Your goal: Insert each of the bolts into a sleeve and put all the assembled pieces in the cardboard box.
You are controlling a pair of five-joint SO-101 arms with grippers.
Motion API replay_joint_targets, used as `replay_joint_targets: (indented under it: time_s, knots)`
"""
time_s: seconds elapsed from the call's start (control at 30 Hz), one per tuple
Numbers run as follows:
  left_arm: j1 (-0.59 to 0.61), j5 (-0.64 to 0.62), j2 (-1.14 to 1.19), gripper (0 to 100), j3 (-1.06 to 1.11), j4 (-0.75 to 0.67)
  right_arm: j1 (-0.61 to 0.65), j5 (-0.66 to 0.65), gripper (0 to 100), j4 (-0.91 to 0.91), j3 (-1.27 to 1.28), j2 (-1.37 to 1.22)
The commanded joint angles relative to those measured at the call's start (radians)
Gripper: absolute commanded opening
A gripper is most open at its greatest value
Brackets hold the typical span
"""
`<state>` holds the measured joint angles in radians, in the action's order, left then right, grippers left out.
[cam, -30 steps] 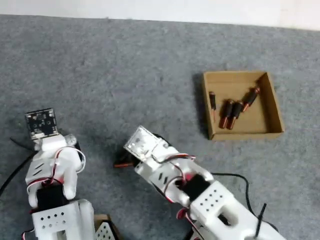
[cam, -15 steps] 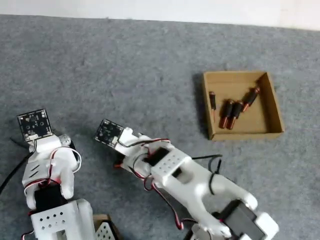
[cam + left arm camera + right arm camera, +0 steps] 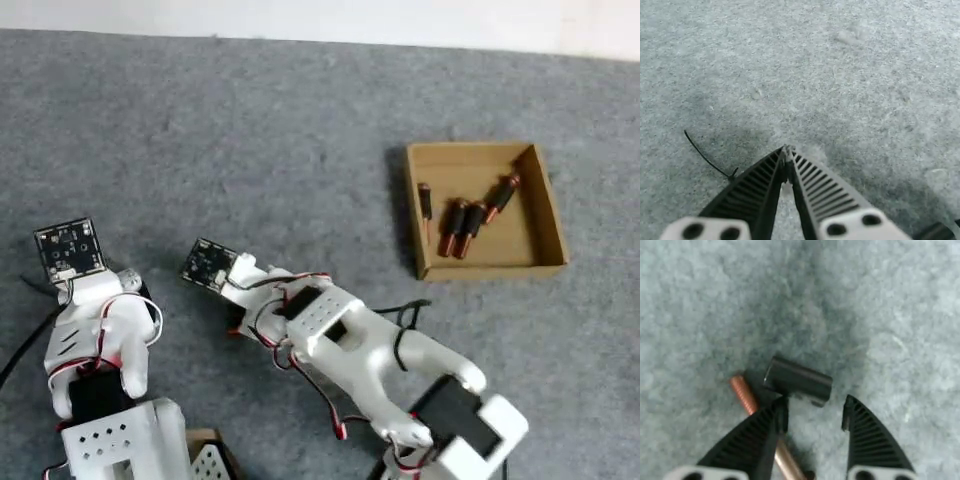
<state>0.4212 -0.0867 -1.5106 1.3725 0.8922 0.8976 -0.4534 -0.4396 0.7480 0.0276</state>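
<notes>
A short black sleeve [image 3: 797, 381] lies on the grey carpet just past my right gripper [image 3: 815, 407], which is open and empty. A copper bolt [image 3: 744, 395] lies beside the sleeve and runs under one finger [image 3: 760, 440]. In the high view the right arm [image 3: 330, 330] stretches left across the carpet, with an orange bit of the bolt [image 3: 232, 330] showing beside it. My left gripper [image 3: 786, 150] is shut on nothing, held up over bare carpet. The cardboard box [image 3: 490, 268] at the right holds four assembled pieces [image 3: 462, 228].
The left arm [image 3: 100, 340] stands at the lower left of the high view. A thin black cable tie [image 3: 705, 157] sticks out near the left gripper. Open carpet lies between the arms and the box.
The right arm has swung left and stretched out toward the sleeve and bolt. The left arm shifted slightly left, then held still.
</notes>
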Motion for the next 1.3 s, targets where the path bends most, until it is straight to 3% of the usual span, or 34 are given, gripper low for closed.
replay_joint_targets:
  time_s: [0.0, 0.57, 0.7, 1.27]
  knots:
    - [0.008, 0.002, -0.012, 0, -0.013, -0.023, 0.010, -0.021, 15.2, 0.001, -0.091, -0.038]
    - [0.007, 0.002, -0.012, 0, -0.012, -0.025, 0.042, -0.078, 15.2, 0.001, -0.205, -0.102]
    - [0.007, 0.002, -0.012, 0, -0.008, -0.037, 0.077, -0.141, 14.9, 0.001, -0.203, -0.104]
    - [0.007, 0.002, -0.012, 0, 0.013, -0.071, 0.105, -0.146, 14.9, -0.001, -0.197, -0.107]
